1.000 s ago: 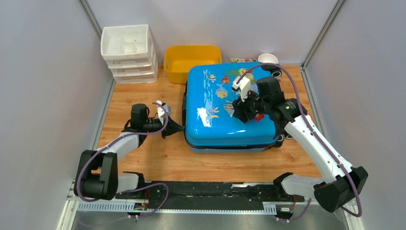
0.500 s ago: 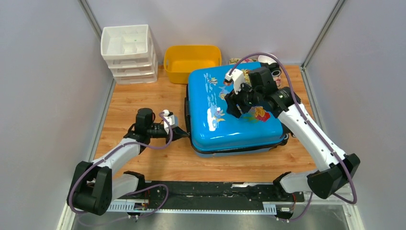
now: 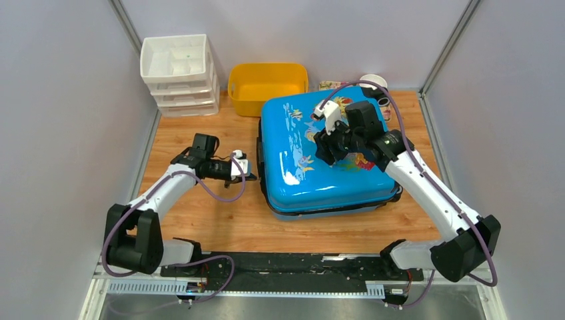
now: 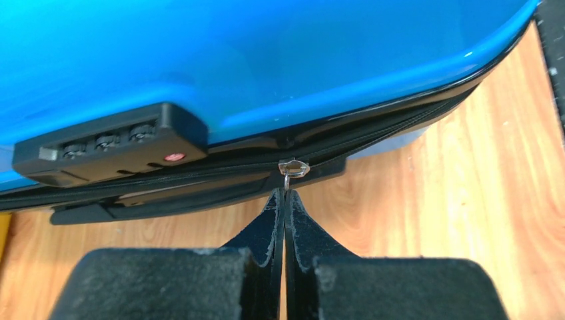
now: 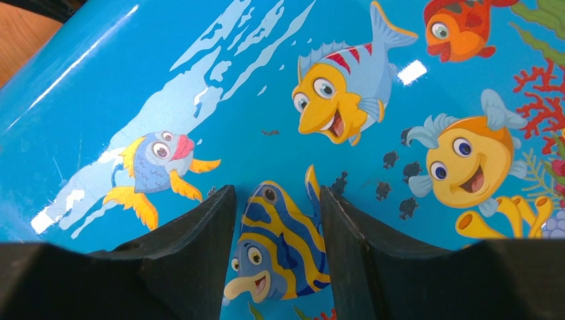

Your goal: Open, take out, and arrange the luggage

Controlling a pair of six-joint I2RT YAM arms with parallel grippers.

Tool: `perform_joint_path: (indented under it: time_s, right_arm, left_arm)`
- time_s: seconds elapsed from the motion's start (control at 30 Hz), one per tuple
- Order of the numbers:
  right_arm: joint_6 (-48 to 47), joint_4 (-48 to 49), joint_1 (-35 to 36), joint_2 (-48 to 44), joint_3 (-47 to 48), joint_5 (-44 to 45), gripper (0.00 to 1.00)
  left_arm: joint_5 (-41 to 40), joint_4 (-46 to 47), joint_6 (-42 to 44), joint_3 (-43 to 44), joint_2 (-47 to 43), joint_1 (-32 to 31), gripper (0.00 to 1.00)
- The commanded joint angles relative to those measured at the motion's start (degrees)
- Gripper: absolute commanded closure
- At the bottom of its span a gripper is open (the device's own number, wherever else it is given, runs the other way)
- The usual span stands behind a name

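Observation:
The luggage (image 3: 303, 183) is a glossy blue suitcase with a fish print, lying flat and closed on the wooden table. My left gripper (image 3: 248, 175) is at its left side. In the left wrist view the gripper (image 4: 285, 195) is shut on the small metal zipper pull (image 4: 294, 167), just below the black zipper band and right of the combination lock (image 4: 106, 143). My right gripper (image 3: 325, 147) is over the lid. In the right wrist view the gripper (image 5: 276, 192) is open and empty, its fingers on either side of a printed striped fish on the lid (image 5: 266, 100).
A yellow tub (image 3: 267, 85) stands just behind the suitcase. A white drawer unit (image 3: 178, 72) is at the back left and a white bowl (image 3: 373, 81) at the back right. Grey walls close in both sides. Bare wood (image 3: 200, 220) lies left and front of the case.
The suitcase has turned a little anticlockwise and shifted right. My right gripper moved back and left over the lid. My left arm swung round, its gripper staying at the case's left edge.

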Motion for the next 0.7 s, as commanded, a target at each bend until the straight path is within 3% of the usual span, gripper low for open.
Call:
perform_joint_path:
  time_s: [0.0, 0.13, 0.23, 0.27, 0.67]
  right_arm:
    - [-0.9, -8.5, 0.1, 1.1, -5.1, 2.6, 0.46]
    - [-1.5, -8.8, 0.1, 0.3, -6.1, 1.8, 0.47]
    - [-1.7, -8.9, 0.1, -0.7, -7.3, 1.6, 0.47]
    - [-2.0, -9.0, 0.1, -0.9, -7.7, 1.4, 0.47]
    - [-2.9, -9.7, 0.1, -4.4, -12.3, 0.0, 0.48]
  left_arm:
    - [-4.4, 8.3, 6.0, 3.9, 2.8, 3.6, 1.00]
    - [-2.1, 17.9, -2.8, 3.9, 6.5, 4.0, 1.00]
    - [-3.0, 38.8, -15.4, 1.0, 8.4, 4.1, 1.00]
    - [-3.2, 41.7, -17.5, 0.8, 9.2, 4.1, 1.00]
    - [-6.4, 61.7, -32.8, 11.7, 26.0, 6.8, 1.00]
